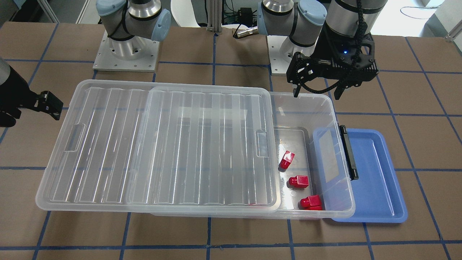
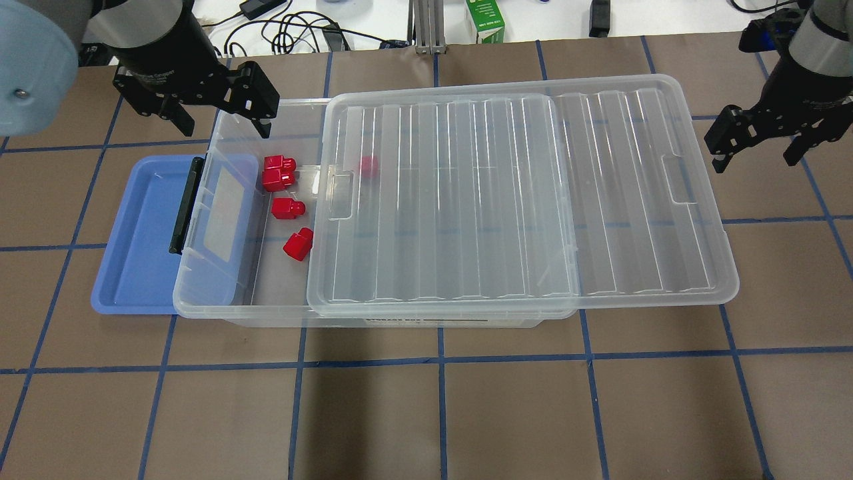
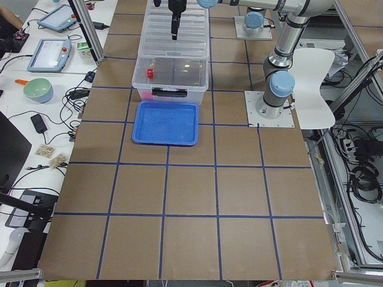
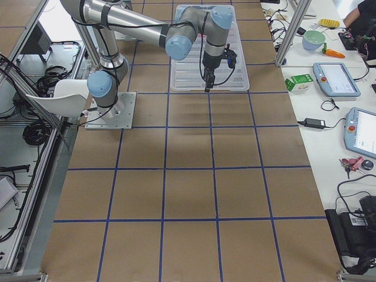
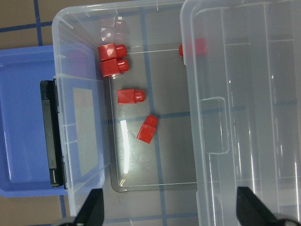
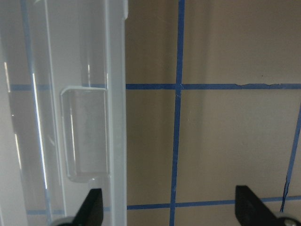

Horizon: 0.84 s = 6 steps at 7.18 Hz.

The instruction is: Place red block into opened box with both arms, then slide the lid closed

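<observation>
Black fingertips of the left gripper (image 5: 171, 209) stand nearest, at the low edge of its wrist view. They are wide apart with nothing between them, so this gripper is open. It hangs above the uncovered left end of the box (image 5: 84, 141).

Below it, on the box floor, lies a tilted red block (image 5: 148, 128), near it a straight red block (image 5: 131, 96), and close to the far wall a red pair (image 5: 112, 59) touching each other. The pair is two blocks, not one block with its reflection. One more red shape (image 5: 193, 47) sits half under the edge of the lid (image 2: 520, 200). The wrist and overhead views show it, but in the front-facing view it is only a faint red trace through the plastic.

The lid is clear and ribbed. It rests on the box, shifted to the right, and overhangs the right end.

The right gripper (image 6: 171, 209) is open too. One fingertip is over the lid's right edge near the tab (image 6: 84, 141), the other over the bare table (image 2: 426, 413). The front-facing view cuts this gripper at the frame edge.

From overhead the box end seems to overlap the blue tray (image 3: 166, 122). The exterior left view shows the tray flat on the table, just beside the black latch (image 1: 349, 151). In the exterior right view the near arm covers part of the lid, and the box floor is not visible.
</observation>
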Each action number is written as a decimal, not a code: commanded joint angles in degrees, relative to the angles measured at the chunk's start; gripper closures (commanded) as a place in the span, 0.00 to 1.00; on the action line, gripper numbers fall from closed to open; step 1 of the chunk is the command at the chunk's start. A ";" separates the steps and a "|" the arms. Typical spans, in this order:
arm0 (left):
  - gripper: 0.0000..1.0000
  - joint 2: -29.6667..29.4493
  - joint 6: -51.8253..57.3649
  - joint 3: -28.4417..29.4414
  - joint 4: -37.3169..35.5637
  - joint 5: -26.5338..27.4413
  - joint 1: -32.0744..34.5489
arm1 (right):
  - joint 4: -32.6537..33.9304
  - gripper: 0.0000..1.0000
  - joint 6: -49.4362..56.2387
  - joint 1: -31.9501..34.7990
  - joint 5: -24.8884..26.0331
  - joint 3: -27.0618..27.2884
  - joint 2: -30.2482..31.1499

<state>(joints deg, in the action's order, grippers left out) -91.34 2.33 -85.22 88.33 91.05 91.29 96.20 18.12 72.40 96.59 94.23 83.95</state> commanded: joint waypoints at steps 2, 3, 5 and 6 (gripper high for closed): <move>0.00 0.37 0.04 -0.38 -0.09 -0.43 -0.50 | 3.55 0.00 4.26 -3.73 -0.43 0.52 -4.23; 0.00 0.37 0.22 -0.30 -0.17 -1.56 -1.20 | 3.47 0.00 4.73 -4.45 -0.69 0.61 -4.32; 0.00 0.54 0.31 -0.29 -0.17 -0.61 -1.21 | 3.73 0.00 4.38 -4.29 -2.79 3.31 -4.32; 0.00 0.54 0.31 -0.29 -0.17 -0.78 -1.29 | 4.51 0.00 4.21 -4.28 -5.16 4.37 -4.32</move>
<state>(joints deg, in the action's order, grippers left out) -90.84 2.62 -85.50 88.16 90.28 90.09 100.01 22.41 68.13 93.88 97.12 79.64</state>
